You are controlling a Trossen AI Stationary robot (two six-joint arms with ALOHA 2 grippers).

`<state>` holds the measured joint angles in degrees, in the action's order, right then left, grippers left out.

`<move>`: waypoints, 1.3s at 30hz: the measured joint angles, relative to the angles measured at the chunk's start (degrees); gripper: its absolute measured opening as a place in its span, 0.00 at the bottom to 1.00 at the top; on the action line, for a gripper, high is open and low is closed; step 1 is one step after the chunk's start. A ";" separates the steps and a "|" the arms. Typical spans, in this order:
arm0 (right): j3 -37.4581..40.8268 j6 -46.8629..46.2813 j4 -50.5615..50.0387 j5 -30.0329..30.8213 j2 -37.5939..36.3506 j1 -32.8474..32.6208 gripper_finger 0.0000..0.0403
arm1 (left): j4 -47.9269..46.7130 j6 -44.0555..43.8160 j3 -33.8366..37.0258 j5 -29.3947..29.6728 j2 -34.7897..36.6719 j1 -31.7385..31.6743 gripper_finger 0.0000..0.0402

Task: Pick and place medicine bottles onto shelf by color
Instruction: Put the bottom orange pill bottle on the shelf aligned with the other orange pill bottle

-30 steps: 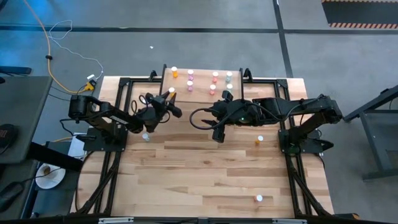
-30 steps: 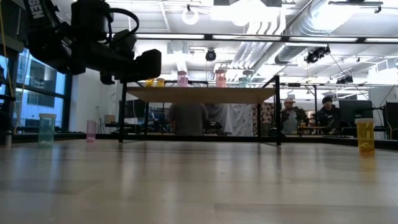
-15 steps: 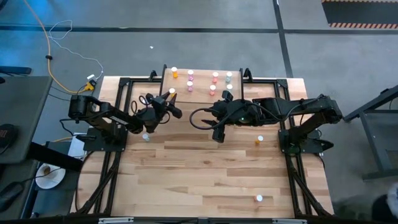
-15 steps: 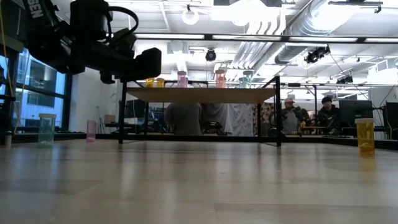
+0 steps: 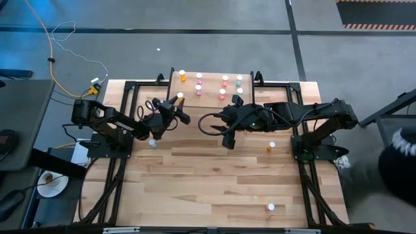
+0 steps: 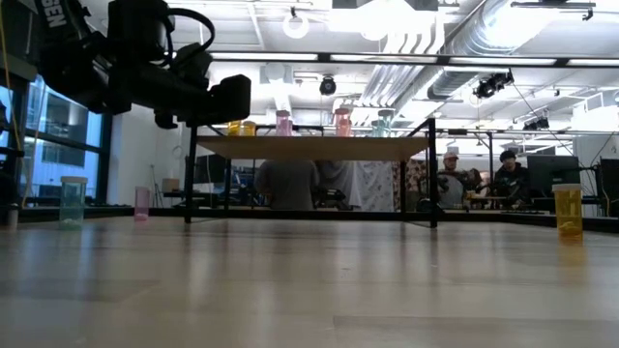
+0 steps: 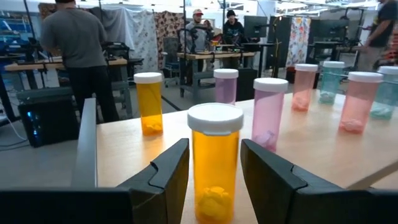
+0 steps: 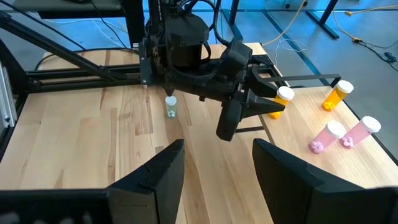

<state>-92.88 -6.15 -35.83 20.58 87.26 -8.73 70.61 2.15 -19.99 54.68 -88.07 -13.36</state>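
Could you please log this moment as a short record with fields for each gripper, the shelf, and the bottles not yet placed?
left gripper: at the shelf's left end, fingers on either side of an orange bottle standing on it
right gripper: open, empty, above the table
shelf contents: orange, pink and teal bottles, upright
on table: teal bottle, orange bottle at right, one near front edge

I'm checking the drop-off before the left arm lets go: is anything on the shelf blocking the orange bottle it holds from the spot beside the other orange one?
Nothing visible does. The left gripper holds the orange bottle upright over the shelf. The other orange bottle stands apart behind it, and the pink bottle is off to the other side.
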 joint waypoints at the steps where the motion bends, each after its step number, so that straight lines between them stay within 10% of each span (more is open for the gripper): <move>1: 0.00 0.00 0.00 0.00 0.00 0.00 0.45 | 0.00 0.00 0.00 0.04 0.00 0.09 0.34; 39: 0.00 -0.40 0.00 -0.20 0.00 -0.04 0.45 | 5.77 7.52 -0.24 -4.06 1.25 0.28 0.46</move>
<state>-92.88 -6.56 -35.83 20.38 87.26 -8.78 76.38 9.67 -20.23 50.62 -86.83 -13.08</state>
